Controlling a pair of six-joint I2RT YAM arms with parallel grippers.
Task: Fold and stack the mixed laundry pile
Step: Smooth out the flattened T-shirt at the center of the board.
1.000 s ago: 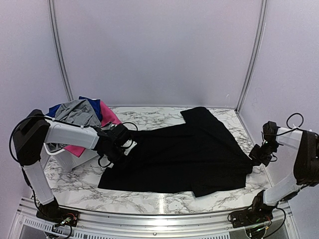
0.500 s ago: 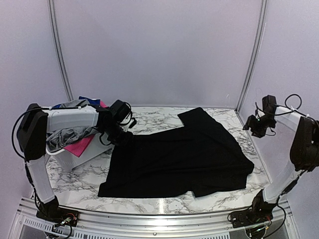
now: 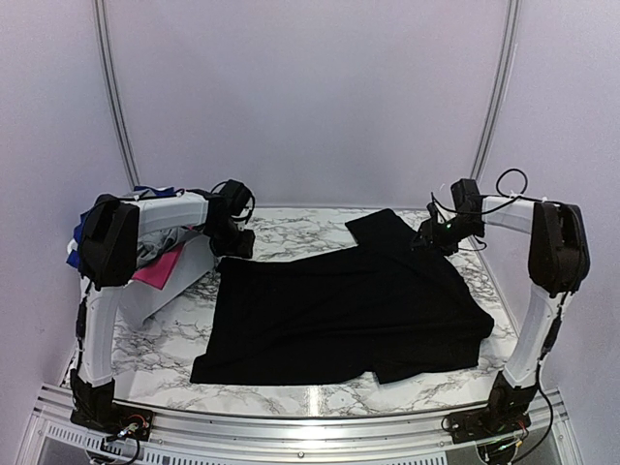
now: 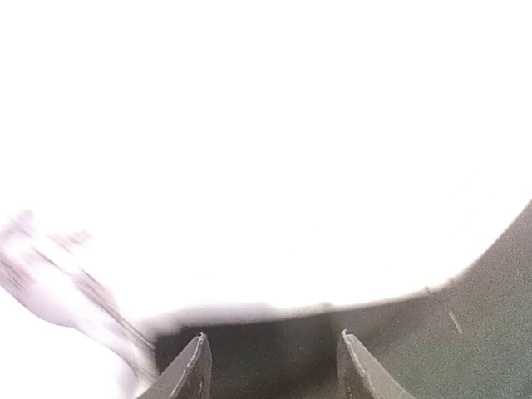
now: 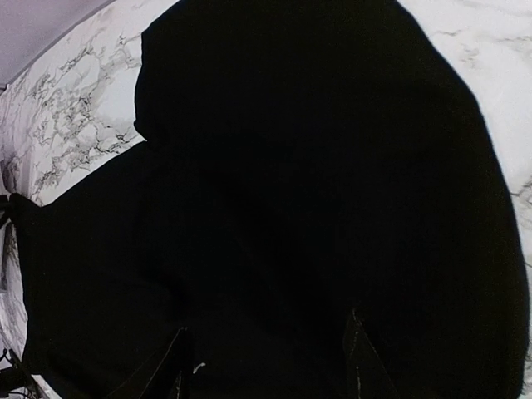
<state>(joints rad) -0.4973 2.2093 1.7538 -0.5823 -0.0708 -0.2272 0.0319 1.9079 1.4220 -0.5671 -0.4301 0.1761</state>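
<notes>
A black garment (image 3: pixel 349 305) lies spread flat across the marble table (image 3: pixel 145 358); it fills the right wrist view (image 5: pixel 316 166). My left gripper (image 3: pixel 232 242) hovers at its far left corner, jaws open over dark cloth (image 4: pixel 274 341), in a view mostly washed out white. My right gripper (image 3: pixel 428 239) hangs over the garment's far sleeve, also open, its fingers (image 5: pixel 179 366) barely visible against the black. Neither holds anything. The remaining laundry pile sits at the left, with a hot-pink piece (image 3: pixel 158 265) and a blue piece (image 3: pixel 79 232) showing behind my left arm.
A white basket (image 3: pixel 145 305) stands at the table's left edge under the pile. Pale walls and two metal poles (image 3: pixel 489 116) close in the back. The front table edge is an aluminium rail (image 3: pixel 310 426).
Both grippers let go of the black garment's side edges, opened, and swung up to its far corners. The garment now lies slack and flat.
</notes>
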